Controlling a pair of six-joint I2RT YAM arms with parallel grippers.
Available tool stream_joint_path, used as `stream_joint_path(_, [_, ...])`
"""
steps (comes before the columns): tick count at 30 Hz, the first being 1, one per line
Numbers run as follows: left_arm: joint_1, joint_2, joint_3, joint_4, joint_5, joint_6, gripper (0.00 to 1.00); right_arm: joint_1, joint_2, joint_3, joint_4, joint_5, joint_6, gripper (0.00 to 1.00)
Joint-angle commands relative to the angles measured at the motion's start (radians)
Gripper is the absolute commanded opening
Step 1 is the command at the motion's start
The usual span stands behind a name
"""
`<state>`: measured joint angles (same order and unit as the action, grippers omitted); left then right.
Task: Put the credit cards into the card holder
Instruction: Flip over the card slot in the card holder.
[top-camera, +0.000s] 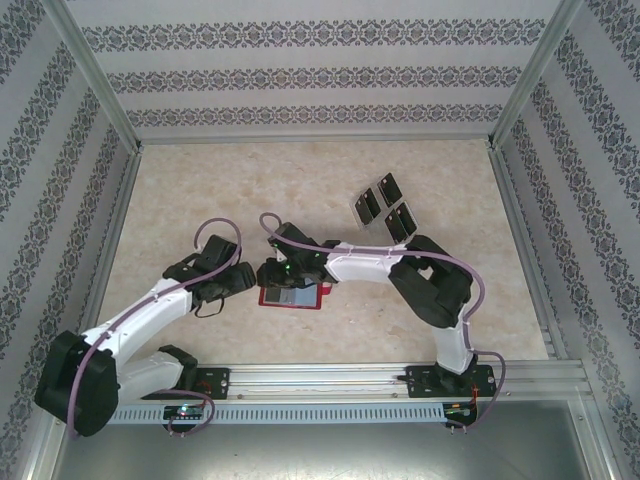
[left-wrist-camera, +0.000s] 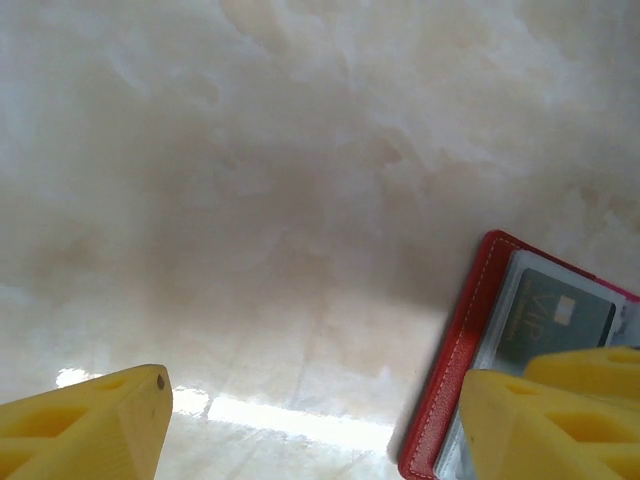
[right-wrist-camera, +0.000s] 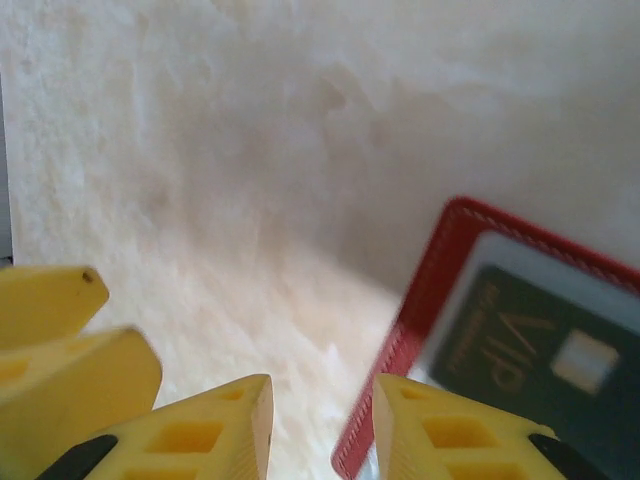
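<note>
The red card holder (top-camera: 296, 297) lies open on the table between the two arms, with one dark credit card (left-wrist-camera: 556, 314) in its clear pocket, also seen as the card (right-wrist-camera: 545, 355) marked VIP. Three more black credit cards (top-camera: 386, 205) stand at the back right. My left gripper (top-camera: 243, 280) is wide open at the holder's left edge; its midpoint (left-wrist-camera: 315, 400) is over bare table and one finger (left-wrist-camera: 540, 425) is over the holder (left-wrist-camera: 455, 350). My right gripper (top-camera: 268, 272) hangs just above the holder's far left corner. It (right-wrist-camera: 320, 405) is open with a narrow gap and nothing in it.
The black cards sit in a clear slotted rack (top-camera: 360, 211). Patterned walls and metal frame rails enclose the marble-look table (top-camera: 200, 190). A yellow finger of the other gripper (right-wrist-camera: 60, 340) shows at the left of the right wrist view.
</note>
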<state>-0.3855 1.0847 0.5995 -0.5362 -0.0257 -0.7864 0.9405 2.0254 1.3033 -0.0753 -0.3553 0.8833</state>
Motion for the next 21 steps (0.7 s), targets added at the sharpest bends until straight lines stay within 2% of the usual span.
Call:
stream_joint_path(1, [0.014, -0.033, 0.021, -0.08, -0.007, 0.008, 0.76, 0.009, 0.039, 0.089, -0.02, -0.018, -0.018, 0.33])
stream_joint_path(6, [0.026, -0.076, 0.026, -0.12, -0.027, 0.001, 0.76, 0.0, 0.074, 0.208, -0.047, -0.037, -0.027, 0.33])
stream_joint_path(11, [0.027, -0.103, 0.042, -0.15, -0.046, 0.004, 0.76, -0.046, 0.04, 0.26, -0.061, -0.031, -0.028, 0.35])
stream_joint_path(17, [0.026, -0.108, 0.065, -0.137, 0.0, 0.058, 0.76, -0.127, -0.08, 0.205, -0.068, -0.035, -0.051, 0.37])
stream_joint_path(21, [0.025, -0.074, 0.076, -0.086, 0.078, 0.094, 0.76, -0.159, -0.185, 0.071, -0.079, -0.028, -0.078, 0.37])
